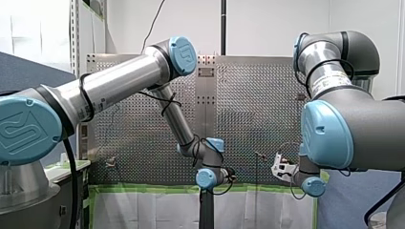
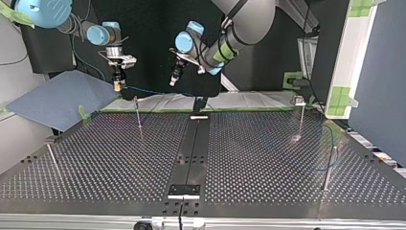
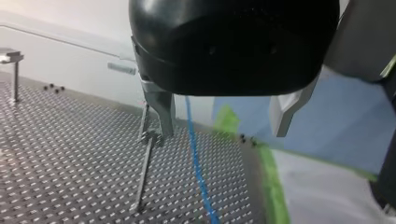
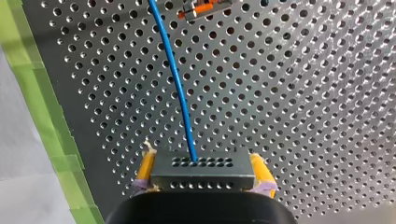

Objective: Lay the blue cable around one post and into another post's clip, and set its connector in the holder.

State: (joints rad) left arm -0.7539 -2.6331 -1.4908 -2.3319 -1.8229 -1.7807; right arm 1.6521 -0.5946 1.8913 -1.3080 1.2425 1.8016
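Note:
My right gripper [image 4: 203,186] has its yellow pads shut on the dark connector block [image 4: 203,167]. The blue cable [image 4: 175,77] leaves the block and runs ahead over the perforated plate, past a post's orange-tipped clip [image 4: 205,7]. In the top view my right gripper [image 2: 117,85] hangs above a thin post [image 2: 139,117], and the cable [image 2: 153,91] stretches toward my left gripper [image 2: 174,80]. In the left wrist view my left gripper [image 3: 224,121] is open; the cable [image 3: 196,163] passes between its metal fingers [image 3: 161,114] without touching them. A clipped post [image 3: 145,168] stands beside the cable.
More posts stand at the top view's right [image 2: 301,117], far right [image 2: 329,165] and left [image 2: 52,160]; blue cable [image 2: 331,139] loops by the far-right one. A bracket holder [image 2: 184,190] sits at the near edge of the centre rail. Green tape [image 3: 273,186] marks the plate's edge.

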